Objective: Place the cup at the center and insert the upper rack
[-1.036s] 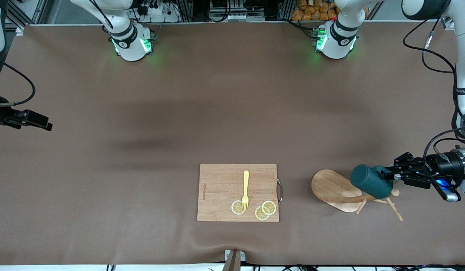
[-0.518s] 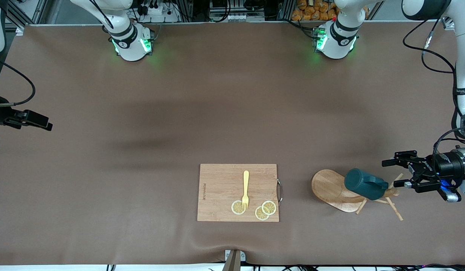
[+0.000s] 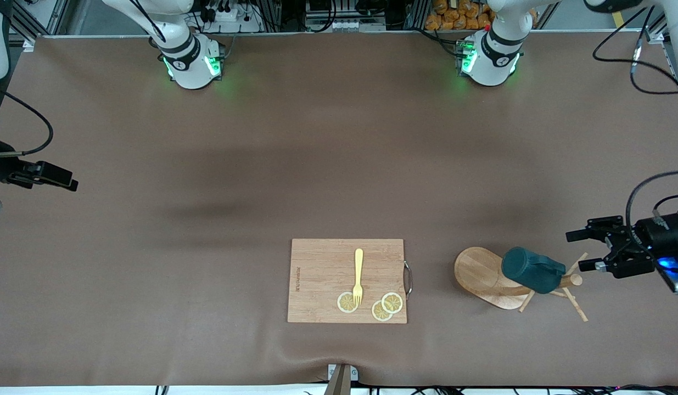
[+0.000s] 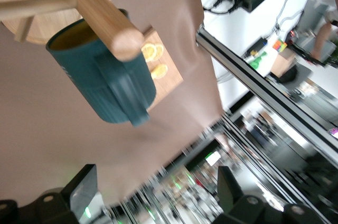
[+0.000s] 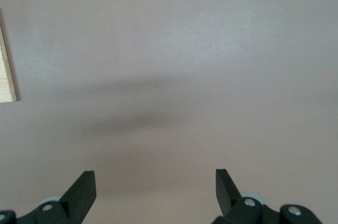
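The upper rack, a wooden mug tree, stands upright, its oval base [image 3: 476, 271] flat on the table and its brown pole [image 3: 573, 280] pointing up. The dark teal cup [image 3: 532, 270] rests on its side against the pole and pegs. My left gripper [image 3: 576, 251] is open and empty just off the pole's tip, apart from the cup. In the left wrist view the cup [image 4: 103, 84] sits under the pole [image 4: 92, 15], ahead of the open left gripper [image 4: 156, 189]. My right gripper [image 3: 64, 182] waits open at the right arm's end, and the right wrist view shows the right gripper [image 5: 155, 187] over bare mat.
A rectangular wooden cutting board [image 3: 317, 269] lies near the table's front edge, beside the rack toward the right arm's end. It carries a yellow fork [image 3: 358, 274] and three lemon slices [image 3: 347, 302]. Brown mat covers the table.
The left gripper has opened, let go of the cup and drawn back toward the left arm's end. The cup has settled lower onto the rack. The right arm has not moved.
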### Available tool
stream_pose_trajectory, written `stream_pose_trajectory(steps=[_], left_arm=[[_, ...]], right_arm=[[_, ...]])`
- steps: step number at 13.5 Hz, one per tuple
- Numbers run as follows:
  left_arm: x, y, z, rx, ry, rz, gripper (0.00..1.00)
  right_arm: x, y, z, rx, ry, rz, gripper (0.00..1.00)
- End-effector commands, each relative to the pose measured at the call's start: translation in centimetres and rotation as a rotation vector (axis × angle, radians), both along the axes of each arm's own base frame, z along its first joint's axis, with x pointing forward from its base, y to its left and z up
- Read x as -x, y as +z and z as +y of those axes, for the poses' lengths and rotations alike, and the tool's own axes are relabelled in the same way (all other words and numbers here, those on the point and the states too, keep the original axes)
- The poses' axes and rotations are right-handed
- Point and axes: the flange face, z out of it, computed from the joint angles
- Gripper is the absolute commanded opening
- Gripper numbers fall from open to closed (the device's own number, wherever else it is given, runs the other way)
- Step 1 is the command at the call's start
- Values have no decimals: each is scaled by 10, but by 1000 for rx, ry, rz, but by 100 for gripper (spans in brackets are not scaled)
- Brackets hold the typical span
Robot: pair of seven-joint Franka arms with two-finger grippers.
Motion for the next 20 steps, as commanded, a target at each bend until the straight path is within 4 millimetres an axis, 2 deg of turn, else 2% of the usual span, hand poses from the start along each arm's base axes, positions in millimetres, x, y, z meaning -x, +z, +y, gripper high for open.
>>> stream_pose_trajectory(steps=[1, 5, 8, 13, 15, 20], left_arm=[[28, 41, -31, -204, -29, -60, 100], [80, 110, -88, -660, -237, -198, 100], [113, 142, -101, -911, -416, -301, 100], [157, 157, -96, -981, -694, -249, 100], [174, 170, -95, -982, -768, -265, 100], [186, 178, -90, -1009, -819, -249, 100]], right_arm=[[2, 2, 0, -9, -5, 1, 100], [3, 4, 2, -9, -2, -1, 100], [2, 2, 2, -9, -2, 2, 100], [2, 0, 0, -9, -5, 4, 100], [2, 0, 1, -9, -3, 2, 100], [1, -1, 2, -9, 0, 1, 100]])
